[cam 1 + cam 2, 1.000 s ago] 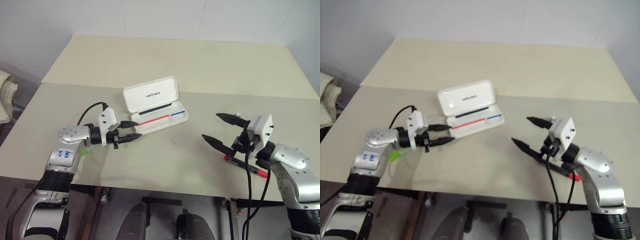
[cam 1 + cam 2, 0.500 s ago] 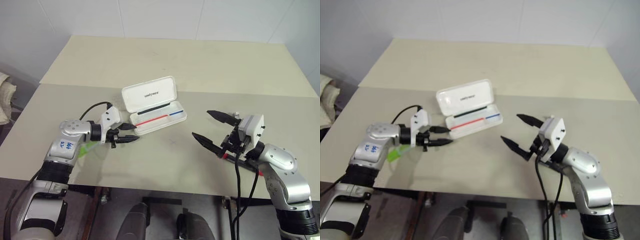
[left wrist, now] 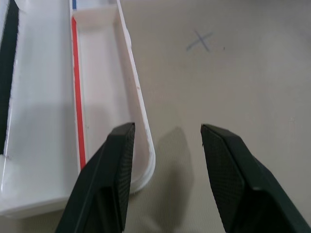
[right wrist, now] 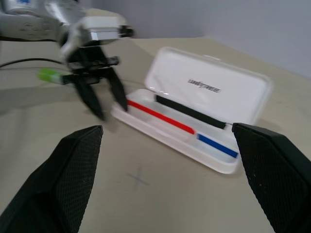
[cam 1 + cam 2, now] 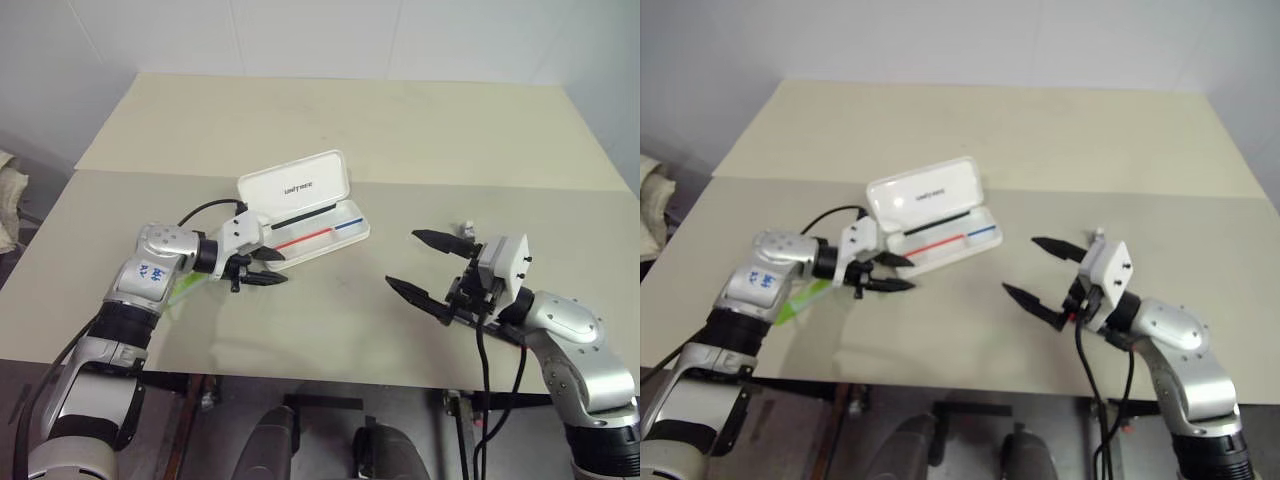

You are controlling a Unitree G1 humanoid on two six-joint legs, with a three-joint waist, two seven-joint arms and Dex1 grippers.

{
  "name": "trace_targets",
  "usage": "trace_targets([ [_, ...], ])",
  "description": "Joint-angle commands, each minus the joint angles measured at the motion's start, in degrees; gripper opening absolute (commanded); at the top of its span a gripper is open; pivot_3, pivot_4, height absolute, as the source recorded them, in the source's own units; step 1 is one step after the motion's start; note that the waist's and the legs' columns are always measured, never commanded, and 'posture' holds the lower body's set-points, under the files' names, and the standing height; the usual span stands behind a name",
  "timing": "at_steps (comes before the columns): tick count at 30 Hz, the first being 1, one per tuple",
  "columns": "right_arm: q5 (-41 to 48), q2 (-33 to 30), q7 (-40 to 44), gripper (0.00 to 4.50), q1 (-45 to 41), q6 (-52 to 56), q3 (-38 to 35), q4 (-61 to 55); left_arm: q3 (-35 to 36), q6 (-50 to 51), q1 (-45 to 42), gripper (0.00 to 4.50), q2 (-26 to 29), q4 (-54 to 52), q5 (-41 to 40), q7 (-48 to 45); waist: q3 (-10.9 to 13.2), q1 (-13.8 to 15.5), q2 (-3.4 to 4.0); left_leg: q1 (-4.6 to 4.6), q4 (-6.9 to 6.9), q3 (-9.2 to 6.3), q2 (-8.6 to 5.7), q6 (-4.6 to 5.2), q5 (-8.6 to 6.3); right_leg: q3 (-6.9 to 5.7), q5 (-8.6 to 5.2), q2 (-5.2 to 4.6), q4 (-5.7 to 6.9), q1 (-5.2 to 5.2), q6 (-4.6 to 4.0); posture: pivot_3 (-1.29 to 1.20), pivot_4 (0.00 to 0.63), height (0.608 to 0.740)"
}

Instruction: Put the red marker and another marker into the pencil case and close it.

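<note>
Right gripper (image 5: 428,263) hovers over the table (image 5: 330,330) near edge, jaws wide open, empty, aimed toward the case. Left gripper (image 5: 268,267) has jaws partly open, empty, tips at the case's near-left end. Green marker (image 4: 50,75) lies by the left forearm; right wrist view shows it clearly, left wrist view just tray and stripe. Case (image 5: 300,205) open mid-table, long axis running near-left to far-right, lid upright reading "unitree". Red marker hidden under the right arm.

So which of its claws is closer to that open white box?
Left. The left gripper sits right at the pencil case near end; the right gripper hangs well off to its other side.
</note>
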Motion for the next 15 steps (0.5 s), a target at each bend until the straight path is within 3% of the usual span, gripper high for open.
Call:
trace_targets([
  [1, 2.5, -3.8, 4.3, 4.50, 1.1, 2.2, -0.8, -2.7, -1.3, 1.8, -1.6, 2.18, -0.4, 1.0, 1.9, 0.0, 0.0, 0.1, -0.01, -0.01, 0.05, 0.00, 0.03, 0.02, -0.01, 0.00, 0.01, 0.00, 0.00, 0.00, -0.01, 0.00, 0.150, 0.740],
  [11, 2.8, -6.4, 7.7, 4.50, -2.2, 2.6, -2.5, 1.8, -3.1, 5.3, -2.1, 2.18, -1.5, -1.2, 3.6, -0.3, 0.0, -0.8, -0.06, -0.06, 0.42, 0.08, 0.19, 0.09, -0.13, 0.03, 0.03, 0.07, 0.06, 0.01, -0.04, 0.00, 0.150, 0.740],
  [14, 3.1, -6.6, 7.8, 4.50, -3.7, 2.6, -3.5, 3.4, -3.4, 5.7, -1.6, 1.67, -1.3, -2.3, 4.1, -0.2, 0.0, -0.8, -0.06, -0.07, 0.55, 0.05, 0.20, 0.15, -0.18, 0.04, 0.05, 0.06, 0.09, 0.03, -0.04, 0.00, 0.150, 0.740],
  [15, 3.5, -6.5, 7.7, 4.50, -4.2, 2.7, -3.9, 3.9, -3.5, 5.8, -1.5, 1.28, -1.3, -2.6, 4.4, -0.1, 0.0, -0.8, -0.06, -0.08, 0.60, 0.05, 0.20, 0.18, -0.22, 0.07, 0.06, 0.05, 0.09, 0.03, -0.02, 0.00, 0.150, 0.740],
])
